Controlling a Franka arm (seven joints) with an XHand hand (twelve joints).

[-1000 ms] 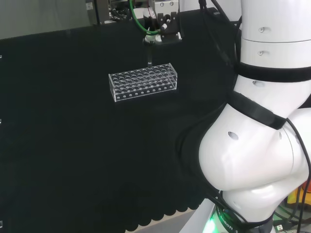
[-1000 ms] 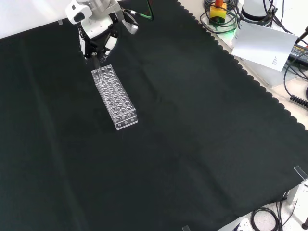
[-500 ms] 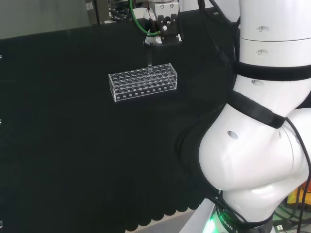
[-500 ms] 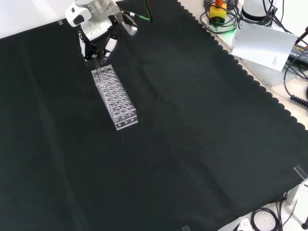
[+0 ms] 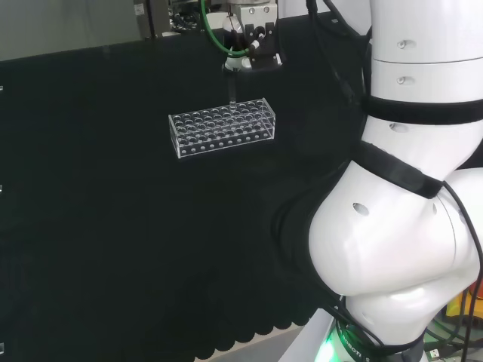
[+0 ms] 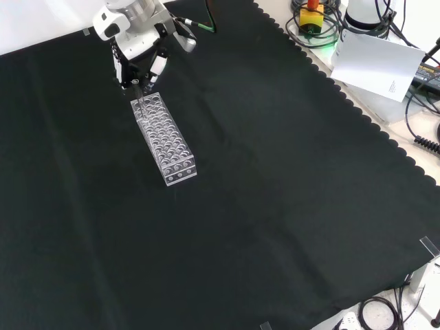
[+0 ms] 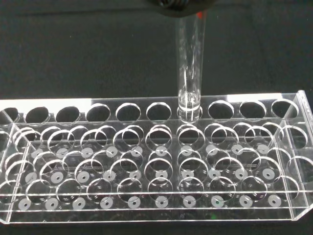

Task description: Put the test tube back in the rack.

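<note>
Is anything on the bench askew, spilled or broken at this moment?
Nothing stands out. The clear test tube rack sits flat on the black cloth, and the test tube hangs upright, its bottom at a hole in the rack's edge row. No spill or crack shows.

Room lighting is even and diffuse. The black cloth (image 6: 275,192) absorbs most light and shows no distinct shadows. In the head view the white arm links (image 5: 400,226) appear bright, with soft shading underneath. In the wrist view the clear rack (image 7: 156,161) carries white edge glare, the test tube (image 7: 190,63) shows fine highlights, and the dark part above it is blurred.
</note>
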